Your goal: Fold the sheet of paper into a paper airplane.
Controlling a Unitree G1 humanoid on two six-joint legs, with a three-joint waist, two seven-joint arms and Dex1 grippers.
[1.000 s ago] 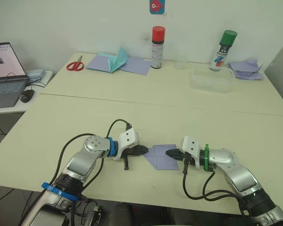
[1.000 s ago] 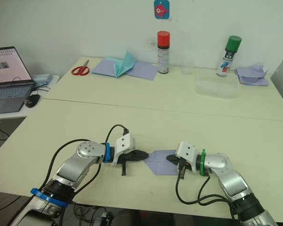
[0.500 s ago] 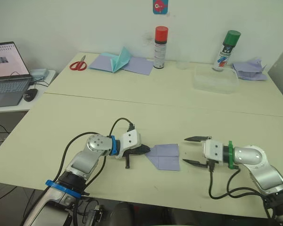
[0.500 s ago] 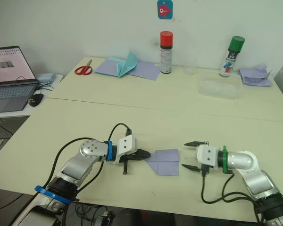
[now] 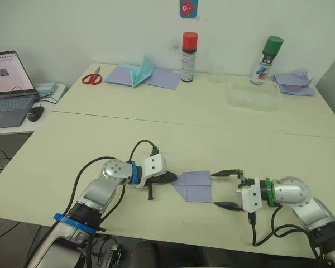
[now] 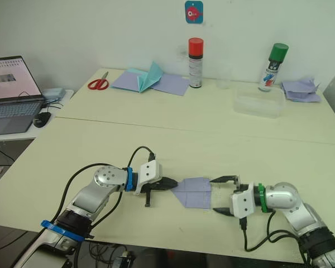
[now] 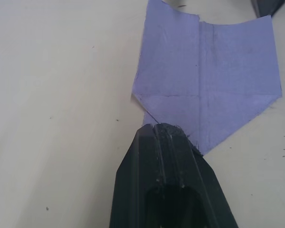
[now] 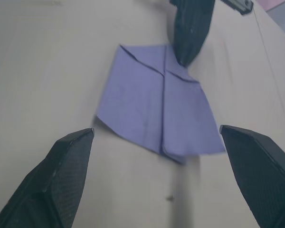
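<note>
The sheet of paper (image 5: 194, 185) lies flat near the table's front edge. It is lavender, folded to a point at its left end, with a crease along its middle. My left gripper (image 5: 173, 178) is shut, and its tip (image 7: 164, 129) rests on that pointed corner. My right gripper (image 5: 220, 190) stands open just right of the paper's square end. One finger (image 5: 226, 173) is at the far side and the other (image 5: 229, 205) at the near side, with nothing between them. In the right wrist view the paper (image 8: 156, 97) lies ahead of the spread fingers.
At the back of the far table are red scissors (image 5: 89, 78), lavender sheets with a teal paper shape (image 5: 139, 72), a red-capped can (image 5: 187, 49), a green-capped can (image 5: 266, 60), a clear plastic box (image 5: 253, 94) and crumpled lavender paper (image 5: 293, 82). A laptop (image 5: 5, 84) sits at the left.
My right gripper, shut at the paper's right edge a second ago, has opened and drawn back to the right of the paper. My left gripper and the paper stay put.
</note>
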